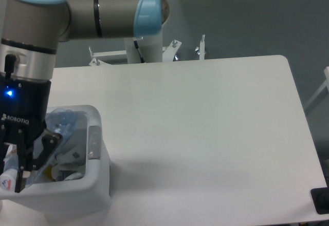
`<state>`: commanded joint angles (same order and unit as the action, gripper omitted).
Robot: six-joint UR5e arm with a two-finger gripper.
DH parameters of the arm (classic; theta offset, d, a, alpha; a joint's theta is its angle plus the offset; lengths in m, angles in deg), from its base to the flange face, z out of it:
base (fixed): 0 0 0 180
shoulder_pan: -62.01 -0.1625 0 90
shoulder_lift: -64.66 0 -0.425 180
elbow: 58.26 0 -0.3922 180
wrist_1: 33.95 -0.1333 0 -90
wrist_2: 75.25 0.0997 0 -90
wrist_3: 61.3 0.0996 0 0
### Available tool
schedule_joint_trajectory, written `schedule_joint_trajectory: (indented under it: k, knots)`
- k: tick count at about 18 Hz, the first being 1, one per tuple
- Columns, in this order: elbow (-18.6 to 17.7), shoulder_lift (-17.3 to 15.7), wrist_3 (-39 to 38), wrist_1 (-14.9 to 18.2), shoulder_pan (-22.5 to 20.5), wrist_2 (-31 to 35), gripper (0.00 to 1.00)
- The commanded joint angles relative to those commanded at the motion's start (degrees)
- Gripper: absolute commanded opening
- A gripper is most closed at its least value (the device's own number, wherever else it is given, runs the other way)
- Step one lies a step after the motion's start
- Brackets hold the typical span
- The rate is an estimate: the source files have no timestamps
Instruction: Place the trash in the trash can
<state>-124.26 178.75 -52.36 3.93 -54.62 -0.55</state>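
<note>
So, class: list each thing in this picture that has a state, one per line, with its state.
gripper: over the bin, jaw state unclear
crushed bottle: by the gripper, in the bin's opening
trash can: open, holding trash
white wrapper: crumpled, inside the can
</note>
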Motion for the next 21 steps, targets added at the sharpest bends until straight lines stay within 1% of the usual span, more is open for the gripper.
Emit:
schedule_joint_trajectory:
  k: [2,4,5,6,8,9,11,12,13,14,16,17,19,20,21]
  knots:
    - [-0.26,-0.27,0.36,0.09,-1.05,0.00,1.00]
    - [-0.61,-0.61,0.81,0.35,-3.77,0.18,1.00]
    - [-1.49,-1.49,1.24,0.44,-5.43,0.26,1.00]
    - [-2.63,-2.37,2.12,0.44,-8.06,0.61,1.00]
    - [-4.56,-2.90,5.19,1.31,-11.67,2.10,1.00]
    - [-6.66,-3.95,6.51,2.28,-12.82,4.55,1.00]
    - [-10.27,-5.10,10.63,3.60,-13.62,12.70,1.00]
    - [-11.07,-5.45,13.96,3.86,-14.41,17.18,1.00]
    - [-10.81,-5.80,17.91,4.91,-14.76,20.88,1.00]
    - [-11.16,-6.33,21.51,6.75,-15.20,22.83,1.00]
    - [-10.73,-7.47,26.54,11.40,-16.60,23.29,1.00]
    - [-10.20,-8.34,28.91,15.08,-17.92,23.47,1.00]
    - [-9.41,-10.10,35.31,23.86,-19.15,23.38,1.00]
    - [-9.41,-10.63,38.57,26.86,-20.12,23.21,1.00]
    - [-9.41,-11.42,40.25,28.46,-20.56,23.03,1.00]
